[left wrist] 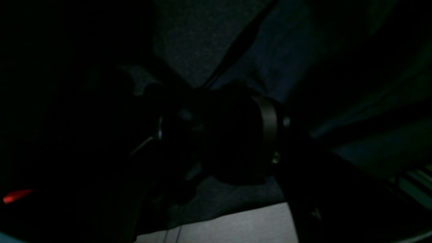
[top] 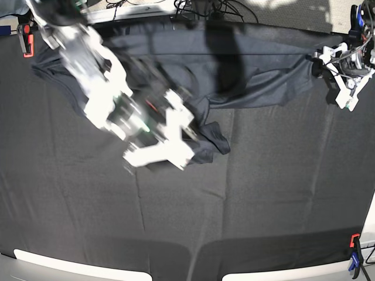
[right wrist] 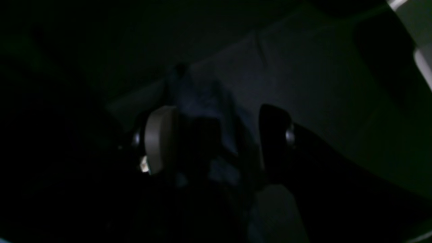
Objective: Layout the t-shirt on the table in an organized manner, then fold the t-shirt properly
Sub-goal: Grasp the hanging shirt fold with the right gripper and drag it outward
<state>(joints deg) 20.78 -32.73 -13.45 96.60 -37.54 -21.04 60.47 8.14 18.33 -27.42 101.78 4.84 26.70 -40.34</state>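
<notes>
Still at the laying-out step, both tools stood released: the right tool (top: 193, 132) was still moving well above the bunched t-shirt (top: 246, 64), needing to clench and drag it flat, the left tool (top: 321, 61) just beside its far corner.

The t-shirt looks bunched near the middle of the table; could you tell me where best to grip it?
Probably the bunched lobe of the t-shirt, approached from the bare table side, from above. That fold stands proud and free of the right gripper, whereas the rest lies flat.
</notes>
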